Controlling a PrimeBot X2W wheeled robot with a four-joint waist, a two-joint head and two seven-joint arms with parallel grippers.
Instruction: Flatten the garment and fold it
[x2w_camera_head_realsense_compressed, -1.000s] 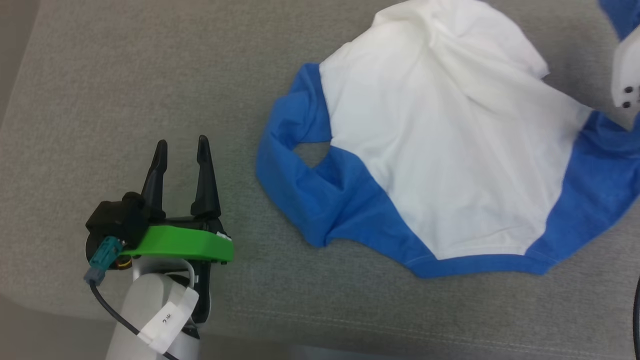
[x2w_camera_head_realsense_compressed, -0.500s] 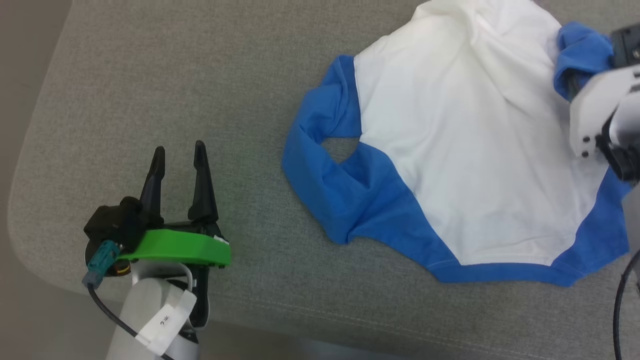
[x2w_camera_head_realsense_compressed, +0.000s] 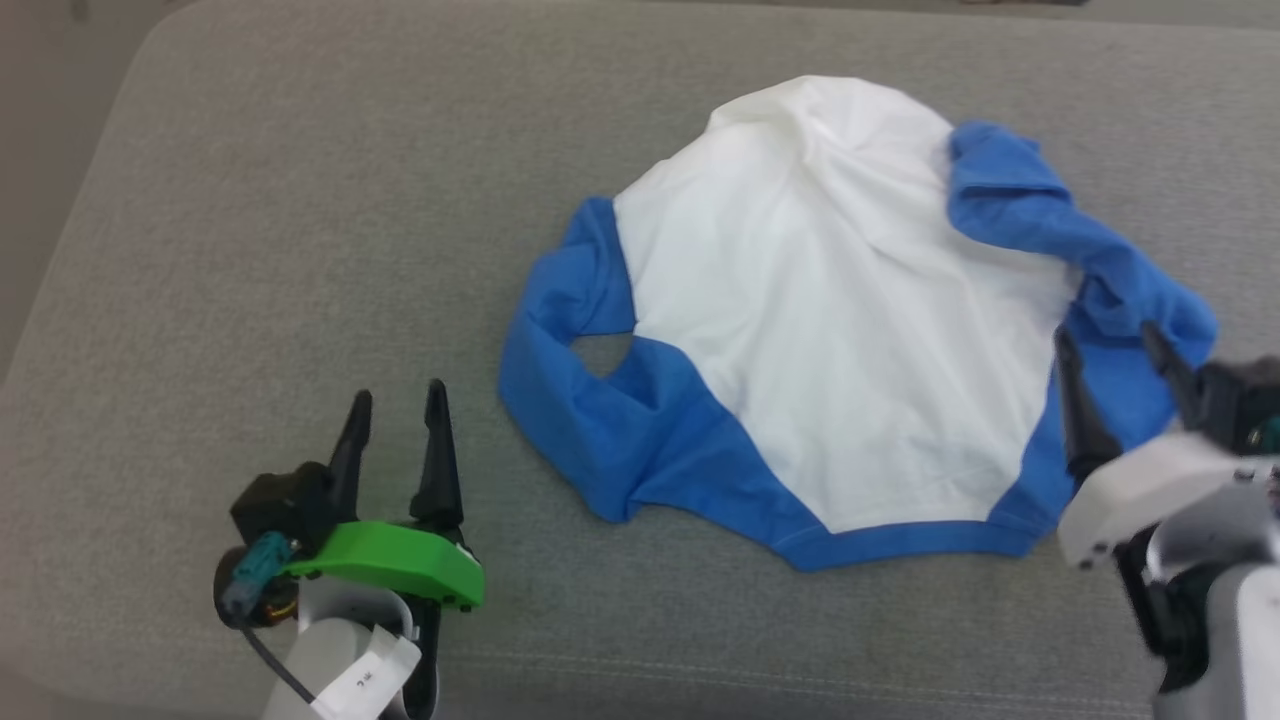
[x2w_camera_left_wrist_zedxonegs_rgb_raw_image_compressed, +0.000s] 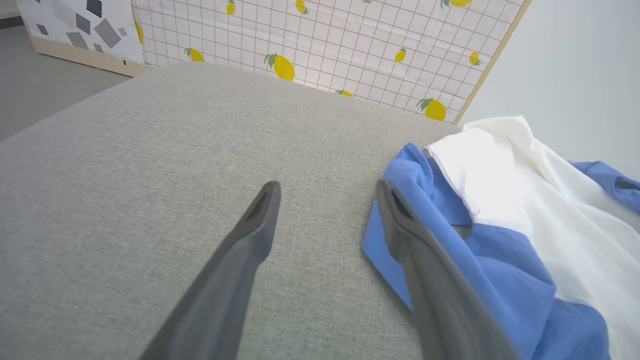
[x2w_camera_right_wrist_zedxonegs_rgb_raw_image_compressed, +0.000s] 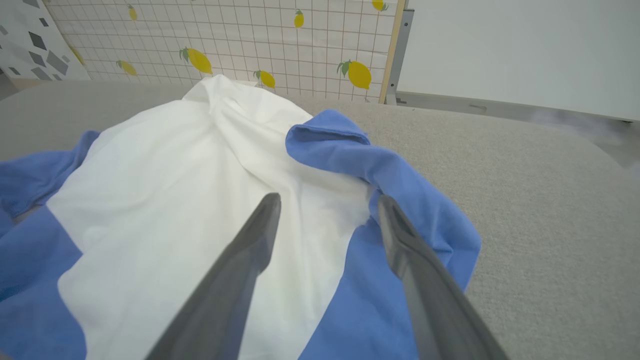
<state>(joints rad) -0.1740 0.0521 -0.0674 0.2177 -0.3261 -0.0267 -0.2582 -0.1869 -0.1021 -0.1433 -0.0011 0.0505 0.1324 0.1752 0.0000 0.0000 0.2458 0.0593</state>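
At the bottom of the head view two grippers rise. The left gripper (x2w_camera_head_realsense_compressed: 398, 392), lower left, has its fingers spread with nothing between them, over the one bare grey cushion (x2w_camera_head_realsense_compressed: 300, 200). The right gripper (x2w_camera_head_realsense_compressed: 1105, 333), lower right, is spread wide too, tips over the blue right edge of the single garment (x2w_camera_head_realsense_compressed: 830, 330). Whether they touch the cloth I can't tell; that arm is blurred and cut off by the frame edge. Beyond, the garment lies crumpled right of centre, white in the middle, blue down both sides, one blue fold bunched at upper right. Farthest back in the wrist views stands one lemon-printed panel (x2w_camera_left_wrist_zedxonegs_rgb_raw_image_compressed: 320, 40).
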